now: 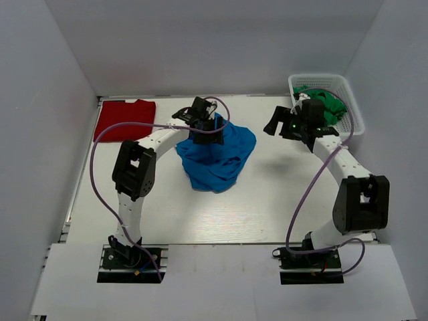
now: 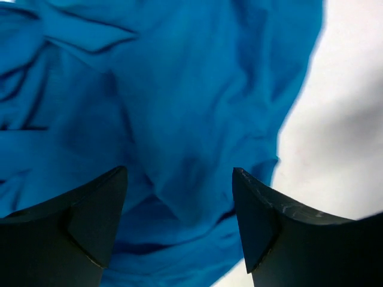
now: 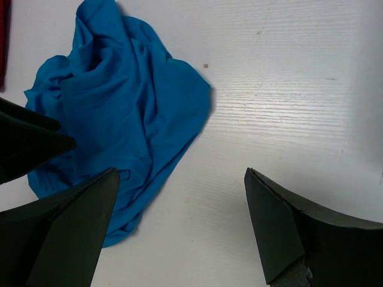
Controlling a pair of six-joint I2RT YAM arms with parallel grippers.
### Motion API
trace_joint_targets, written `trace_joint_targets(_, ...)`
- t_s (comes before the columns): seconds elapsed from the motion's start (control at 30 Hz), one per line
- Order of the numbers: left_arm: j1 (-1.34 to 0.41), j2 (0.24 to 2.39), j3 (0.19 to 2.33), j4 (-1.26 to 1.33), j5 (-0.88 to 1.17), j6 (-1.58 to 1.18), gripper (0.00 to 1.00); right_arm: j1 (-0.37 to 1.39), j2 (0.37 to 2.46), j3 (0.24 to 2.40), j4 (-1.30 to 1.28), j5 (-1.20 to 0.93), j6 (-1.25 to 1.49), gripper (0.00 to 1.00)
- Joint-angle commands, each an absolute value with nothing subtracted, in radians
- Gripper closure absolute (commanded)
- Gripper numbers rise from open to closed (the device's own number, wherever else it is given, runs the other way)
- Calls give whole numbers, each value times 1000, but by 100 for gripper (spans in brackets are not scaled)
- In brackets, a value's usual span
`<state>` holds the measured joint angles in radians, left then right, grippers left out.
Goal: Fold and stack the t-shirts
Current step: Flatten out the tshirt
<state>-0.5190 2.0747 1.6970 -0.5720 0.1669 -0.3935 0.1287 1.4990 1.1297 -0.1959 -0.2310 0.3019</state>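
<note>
A bright blue t-shirt (image 1: 217,157) lies crumpled in a heap at the middle of the table; it fills the left wrist view (image 2: 155,107) and shows at the left of the right wrist view (image 3: 119,113). A dark red t-shirt (image 1: 126,119) lies folded flat at the far left. My left gripper (image 1: 204,130) hangs open just above the heap's far edge, with nothing between its fingers. My right gripper (image 1: 275,125) is open and empty, raised above bare table to the right of the blue shirt.
A white basket (image 1: 348,100) with green cloth (image 1: 328,100) in it stands at the far right corner, just behind my right arm. White walls close in the table at the back and both sides.
</note>
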Motion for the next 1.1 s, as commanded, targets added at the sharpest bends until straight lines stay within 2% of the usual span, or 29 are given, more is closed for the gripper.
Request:
trace_joint_targets(0.0, -514, 2060, 1743, -603, 57, -387, 20, 147, 1569, 1238, -153, -275, 284, 10)
trace_joint_targets(0.13, -514, 2051, 1698, -536, 43, -405, 20, 167, 1655, 1307, -184, -226, 259, 10)
trace_joint_targets(0.3, -514, 2080, 1655, -393, 245, -452, 27, 195, 1793, 1388, -195, -210, 242, 10)
trace_joint_targets(0.47, -514, 2117, 1681, -342, 264, -476, 37, 221, 1888, 1472, -141, -198, 232, 10)
trace_joint_targets(0.6, -514, 2146, 1718, -397, 216, -476, 55, 236, 1968, 1528, -166, -201, 226, 10)
trace_joint_targets(0.63, -514, 2146, 1718, -397, 207, -476, 65, 241, 1983, 1528, -157, -201, 222, 10)
trace_joint_targets(0.7, -514, 2146, 1727, -406, 198, -476, 78, 248, 1999, 1537, -153, -201, 210, 10)
trace_joint_targets(0.73, -514, 2146, 1727, -407, 198, -476, 95, 255, 2020, 1542, -146, -202, 201, 10)
trace_joint_targets(0.77, -514, 2146, 1727, -407, 184, -476, 100, 256, 2026, 1545, -143, -201, 196, 10)
trace_joint_targets(0.93, -514, 2105, 1689, -391, 138, -476, 100, 281, 2083, 1559, -111, -161, 186, 10)
trace_joint_targets(0.97, -514, 2070, 1671, -376, 127, -476, 100, 282, 2089, 1557, -89, -152, 186, 14)
trace_joint_targets(1.03, -514, 2025, 1606, -313, 115, -462, 100, 287, 2097, 1552, -75, -115, 183, 33)
trace_joint_targets(1.07, -514, 2004, 1591, -302, 104, -462, 100, 288, 2105, 1546, -39, -115, 180, 36)
